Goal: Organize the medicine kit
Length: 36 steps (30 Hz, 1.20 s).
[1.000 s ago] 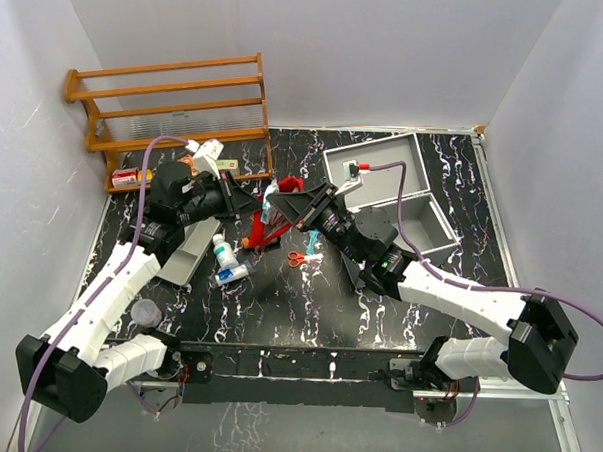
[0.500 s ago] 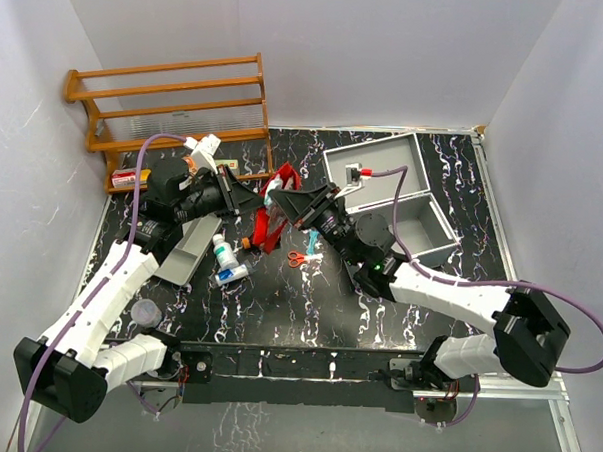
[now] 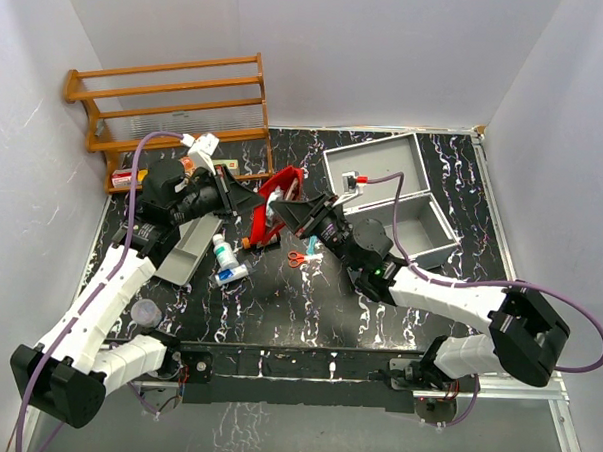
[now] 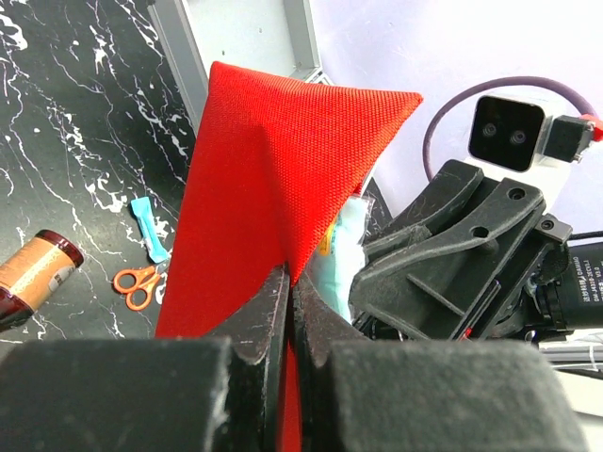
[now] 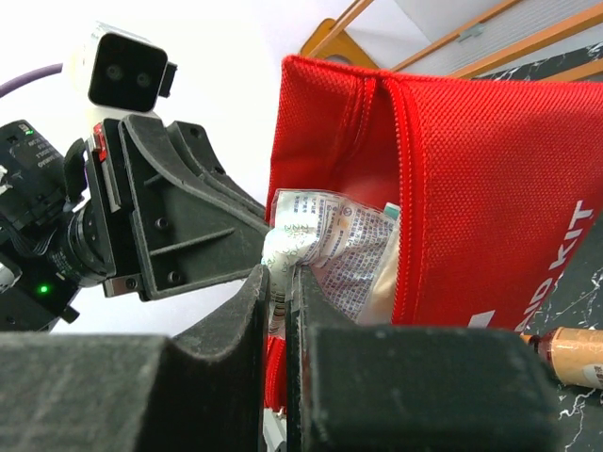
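Note:
The red medicine kit pouch hangs above the table between both arms. My left gripper is shut on a fold of its red fabric, pinched at the fingertips. My right gripper is shut on a white printed packet. It holds the packet at the open mouth of the pouch, with the far end of the packet inside. Another pale item shows inside the pouch beside the packet.
A wooden rack stands at the back left and an open grey case at the back right. A grey tray, a white bottle, a tube, orange scissors, a brown bottle and a clear cup lie on the table.
The pouch has risen and its top has tipped towards the right arm. My right gripper has moved down with the packet.

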Each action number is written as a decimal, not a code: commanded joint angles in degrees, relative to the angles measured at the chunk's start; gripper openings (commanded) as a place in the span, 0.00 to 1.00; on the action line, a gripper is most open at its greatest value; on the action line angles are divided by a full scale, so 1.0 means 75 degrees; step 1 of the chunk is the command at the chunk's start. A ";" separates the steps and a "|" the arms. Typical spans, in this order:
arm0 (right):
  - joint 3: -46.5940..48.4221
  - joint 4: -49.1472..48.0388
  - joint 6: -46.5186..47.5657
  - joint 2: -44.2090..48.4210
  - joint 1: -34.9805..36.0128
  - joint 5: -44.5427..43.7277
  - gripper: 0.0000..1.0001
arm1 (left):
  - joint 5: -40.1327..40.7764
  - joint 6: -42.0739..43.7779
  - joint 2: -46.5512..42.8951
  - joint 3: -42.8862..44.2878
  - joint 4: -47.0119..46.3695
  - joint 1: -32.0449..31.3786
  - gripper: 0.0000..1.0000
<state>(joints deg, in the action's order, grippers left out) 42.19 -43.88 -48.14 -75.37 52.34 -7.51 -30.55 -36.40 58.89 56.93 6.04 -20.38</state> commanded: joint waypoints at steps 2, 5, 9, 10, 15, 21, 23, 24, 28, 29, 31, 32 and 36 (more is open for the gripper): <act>-0.0037 -0.0441 -0.0515 0.0108 -0.0029 0.0763 0.00 | -0.0145 0.0155 -0.0320 0.0103 -0.0521 -0.0017 0.00; -0.0280 -0.0495 -0.0975 0.0147 0.0003 0.0945 0.00 | -0.0123 0.0162 -0.0315 0.0080 -0.0568 -0.0015 0.00; -0.0414 -0.0074 -0.1209 0.0192 0.0007 0.0780 0.04 | -0.0114 0.0125 -0.0298 0.0064 -0.0640 -0.0015 0.00; -0.0392 0.0154 -0.1210 0.0264 0.0003 0.0619 0.08 | -0.0095 0.0124 -0.0305 0.0064 -0.0625 -0.0019 0.00; -0.0020 0.1636 -0.0955 0.0723 0.0005 -0.0169 0.30 | -0.0017 0.0351 -0.0247 0.0046 -0.0443 -0.0016 0.00; 0.0321 0.3092 -0.0812 0.1154 0.0006 -0.0568 0.40 | 0.0088 0.0777 -0.0073 -0.0024 -0.0183 -0.0013 0.00; 0.0498 0.3616 -0.0821 0.1164 0.0006 -0.0527 0.40 | 0.0088 0.0829 -0.0030 -0.0092 -0.0216 -0.0016 0.00; 0.0606 0.3904 -0.0823 0.1143 -0.0001 -0.0467 0.40 | 0.0099 0.0834 0.0000 -0.0120 -0.0238 -0.0018 0.00; 0.0971 0.4742 -0.0852 0.0987 -0.0001 -0.0168 0.36 | 0.0100 0.0854 0.0140 -0.0231 -0.0300 -0.0013 0.00; 0.1046 0.4837 -0.0858 0.0939 0.0014 -0.0094 0.35 | 0.0106 0.0845 0.0165 -0.0256 -0.0317 -0.0016 0.00; 0.1218 0.5069 -0.0865 0.0797 0.0018 0.0025 0.34 | 0.0097 0.0830 0.0222 -0.0330 -0.0367 -0.0016 0.00; 0.1331 0.5236 -0.0864 0.0708 0.0024 0.0022 0.33 | 0.0101 0.0815 0.0232 -0.0362 -0.0377 -0.0015 0.00; 0.1716 0.5783 -0.0920 0.0317 0.0059 -0.0024 0.30 | 0.0016 0.0688 0.0316 -0.0447 -0.0380 -0.0016 0.00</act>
<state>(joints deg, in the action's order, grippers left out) 50.54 -5.13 -55.42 -70.94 52.40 -7.94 -29.36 -30.98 61.39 53.63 5.13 -20.38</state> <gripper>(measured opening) 0.311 0.009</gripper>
